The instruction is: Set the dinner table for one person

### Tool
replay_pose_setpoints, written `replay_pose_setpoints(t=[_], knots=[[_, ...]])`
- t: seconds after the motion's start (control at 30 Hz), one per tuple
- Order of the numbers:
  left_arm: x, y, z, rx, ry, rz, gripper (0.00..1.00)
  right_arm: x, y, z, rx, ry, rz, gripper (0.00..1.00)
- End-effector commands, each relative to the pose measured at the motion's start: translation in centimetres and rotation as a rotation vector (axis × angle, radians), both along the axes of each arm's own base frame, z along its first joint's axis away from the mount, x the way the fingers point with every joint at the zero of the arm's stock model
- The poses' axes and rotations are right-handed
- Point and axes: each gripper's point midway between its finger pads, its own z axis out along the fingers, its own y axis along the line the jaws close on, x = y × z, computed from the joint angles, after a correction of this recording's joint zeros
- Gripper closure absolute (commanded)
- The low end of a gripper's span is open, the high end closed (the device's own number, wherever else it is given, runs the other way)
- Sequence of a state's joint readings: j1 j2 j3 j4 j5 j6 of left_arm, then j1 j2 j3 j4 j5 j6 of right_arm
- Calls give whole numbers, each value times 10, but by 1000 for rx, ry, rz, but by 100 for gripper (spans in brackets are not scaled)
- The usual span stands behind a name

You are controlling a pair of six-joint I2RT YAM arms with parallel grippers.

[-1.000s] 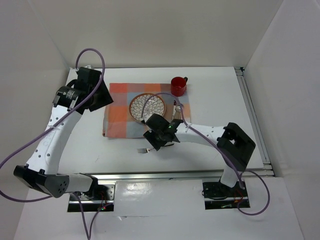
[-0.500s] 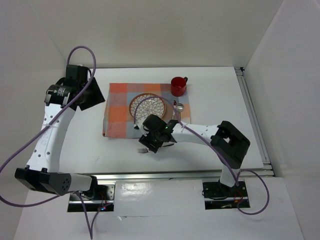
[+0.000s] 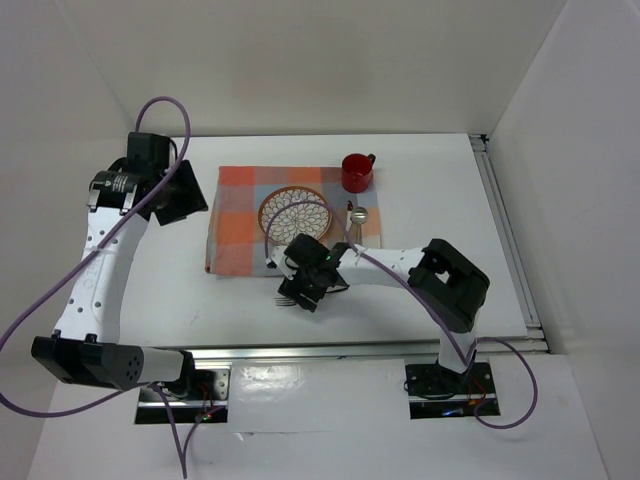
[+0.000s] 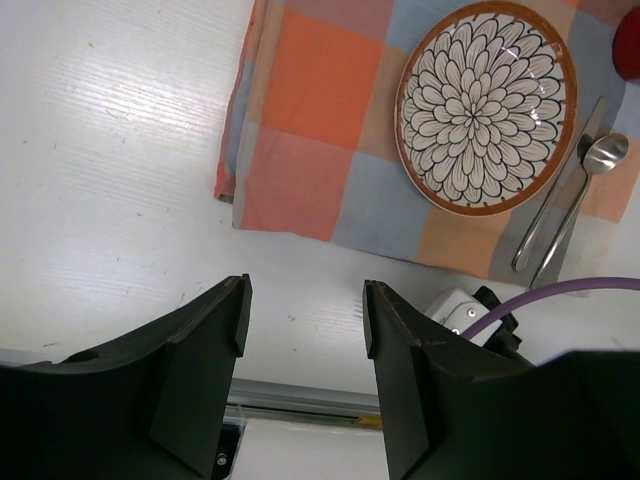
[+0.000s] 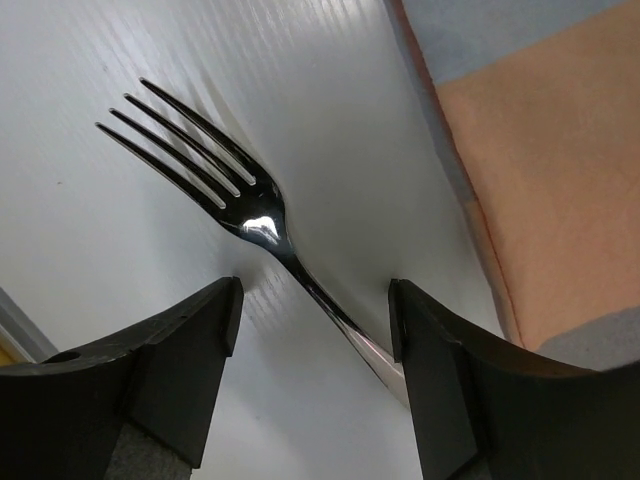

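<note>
Lying on the white tabletop [image 3: 430, 200], which is spread under everything in view, just beside the checked cloth [image 4: 320, 100], a fork [image 5: 262, 225] is straddled by the right tool [image 5: 312, 300], its jaws spread either side of the handle. The left tool [image 4: 305, 300] is held spread above the tabletop. A patterned plate [image 4: 487, 105] is set on the cloth, a spoon [image 4: 603, 155] just beside it.

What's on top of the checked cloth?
A patterned plate, a spoon and knife beside it, and a red cup at the cloth's far corner. Anything under the plate is hidden.
</note>
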State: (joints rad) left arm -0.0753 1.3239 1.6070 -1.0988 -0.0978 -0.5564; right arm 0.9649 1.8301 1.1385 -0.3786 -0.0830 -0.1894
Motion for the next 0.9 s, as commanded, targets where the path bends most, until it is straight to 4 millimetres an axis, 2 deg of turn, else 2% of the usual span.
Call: replay_pose_setpoints(t=[0.0, 0.03, 0.23, 0.33, 0.4, 0.43, 0.6, 0.63, 0.73, 0.8, 0.87], knots=[[-4, -2, 10, -7, -47, -23, 35, 2, 6, -6, 3, -29, 34, 28], [-4, -2, 10, -7, -47, -23, 35, 7, 6, -5, 12, -35, 25, 30], [-4, -2, 7, -12, -37, -16, 35, 3, 8, -7, 36, 0, 14, 45], [-4, 0, 17, -10, -59, -1, 35, 4, 8, -3, 53, 10, 4, 55], [-3, 0, 23, -12, -77, -1, 35, -2, 9, -4, 60, 41, 21, 60], [-2, 0, 27, -12, -89, -1, 35, -6, 7, -5, 55, 57, 25, 67], [-1, 0, 30, -12, -90, -1, 35, -6, 13, -2, 67, 70, 35, 73], [-1, 0, 30, -12, -90, -1, 35, -8, 10, -6, 52, 80, 34, 75], [-1, 0, 30, -12, -90, -1, 35, -7, 12, -2, 51, 81, 34, 83], [-1, 0, 30, -12, -90, -1, 35, -5, 17, 4, 50, 85, 53, 84], [-1, 0, 30, -12, -90, -1, 35, -9, 12, 5, 17, 108, 73, 86]])
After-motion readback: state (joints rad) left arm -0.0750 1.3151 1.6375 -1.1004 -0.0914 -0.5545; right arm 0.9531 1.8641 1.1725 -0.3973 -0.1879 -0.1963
